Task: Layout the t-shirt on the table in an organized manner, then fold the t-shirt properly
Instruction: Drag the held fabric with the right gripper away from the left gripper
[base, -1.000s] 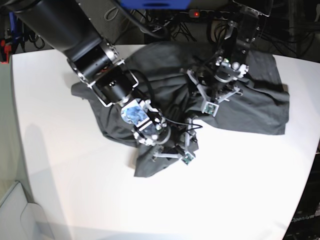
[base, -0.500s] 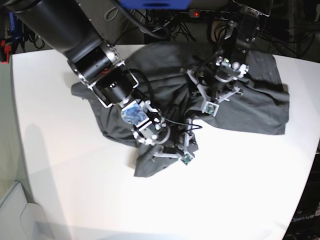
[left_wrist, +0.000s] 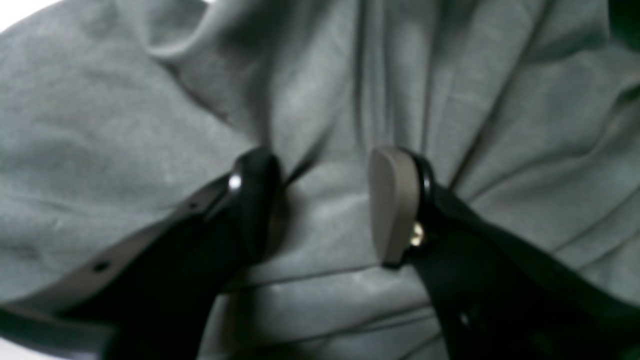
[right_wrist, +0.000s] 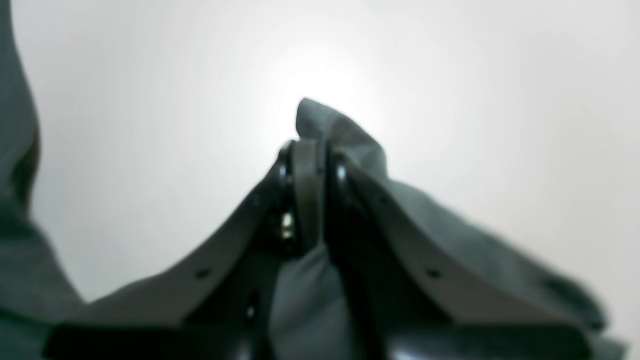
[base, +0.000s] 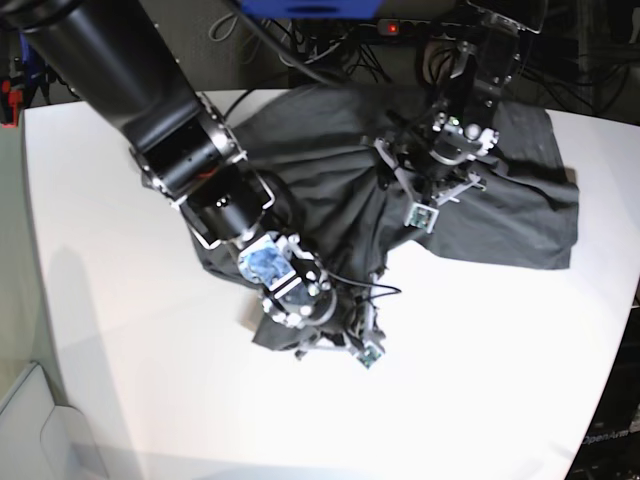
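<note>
My right fingers (right_wrist: 309, 170) are pinched together on a fold of the t-shirt (base: 330, 160). In the right wrist view the two tips sit almost flush, and a peak of dark grey cloth stands up just past them, with more cloth draping down along the far finger and bunching between the finger arms below the tips. Behind that peak there is only the white surface (base: 120, 330), blurred.

In the base view this right arm reaches down over the near edge of the shirt, and the pinched part lies at the shirt's lowest point, close to the middle of the surface.

My left fingers (left_wrist: 325, 200) stand apart. In the left wrist view the black finger is on one side and the tan pad (left_wrist: 392, 200) is on the other, with a band of wrinkled grey cloth showing in the gap between them. Both tips are down at the cloth, and the black one seems to press a crease into it, but they are not closed on it.

The shirt lies crumpled across the far half of the surface, spread wide toward my left side and gathered in folds between the two arms.
</note>
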